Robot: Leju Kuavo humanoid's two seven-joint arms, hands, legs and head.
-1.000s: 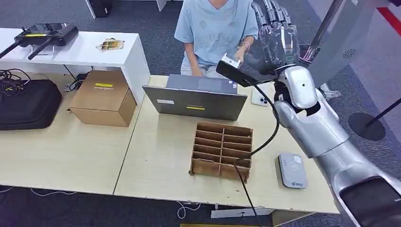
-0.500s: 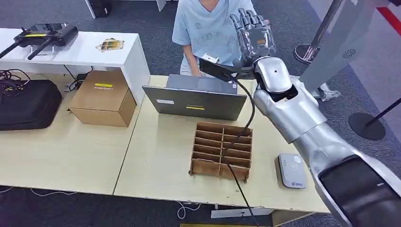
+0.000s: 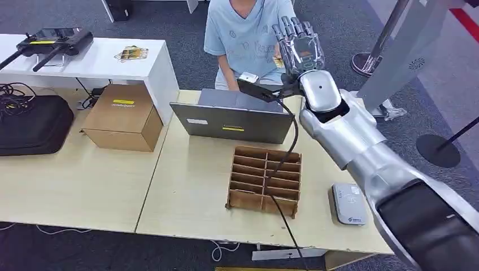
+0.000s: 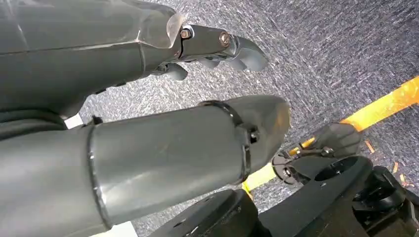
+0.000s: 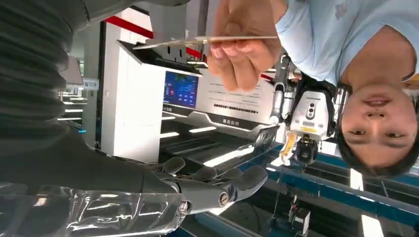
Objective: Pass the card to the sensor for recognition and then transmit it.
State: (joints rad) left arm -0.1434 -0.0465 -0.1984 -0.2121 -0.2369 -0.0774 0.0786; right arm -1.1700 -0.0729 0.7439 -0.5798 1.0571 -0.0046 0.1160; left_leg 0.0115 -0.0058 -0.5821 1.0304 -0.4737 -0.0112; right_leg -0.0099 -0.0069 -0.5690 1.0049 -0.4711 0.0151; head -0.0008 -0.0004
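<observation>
Compared with a second ago, the right hand (image 3: 298,45) has swung left and now sits up in front of the person (image 3: 243,34) behind the table's (image 3: 186,186) far edge. Its fingers are spread and hold nothing. The card (image 5: 207,40) is pinched in the person's hand (image 5: 244,47), just beside the robot's thumb. The left hand (image 4: 217,47) hangs over carpet with fingers curled, holding nothing. No writing on the laptop (image 3: 234,121) or sensor (image 3: 349,204) stickers is readable.

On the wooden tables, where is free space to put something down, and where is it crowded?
Free: the tabletop between the cardboard box and the divider tray. Crowded: around the laptop, tray and grey sensor.
</observation>
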